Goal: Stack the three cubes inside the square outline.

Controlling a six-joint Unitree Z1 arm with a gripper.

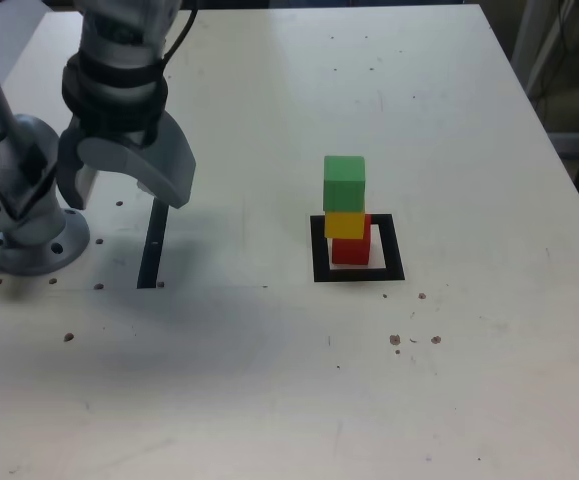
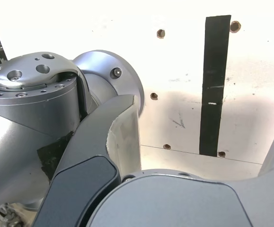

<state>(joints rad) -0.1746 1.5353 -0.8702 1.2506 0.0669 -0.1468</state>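
The three cubes stand stacked inside the black square outline (image 1: pixel 359 272), right of centre in the exterior view. The red cube (image 1: pixel 350 250) is at the bottom, the yellow cube (image 1: pixel 344 225) sits on it shifted slightly to that view's left, and the green cube (image 1: pixel 344 182) is on top. My gripper (image 1: pixel 124 185) hangs far off at the exterior view's left, near the arm's base, open with nothing between its jaws. The wrist view shows the open gripper (image 2: pixel 198 142) over bare table; no cube or outline appears there.
A thin black strip (image 1: pixel 152 245) (image 2: pixel 215 85) lies on the white table (image 1: pixel 269 380) just below the gripper. The arm's grey base (image 1: pixel 29 235) (image 2: pixel 28 109) is bolted at the exterior view's left. Small holes and brown specks dot the tabletop.
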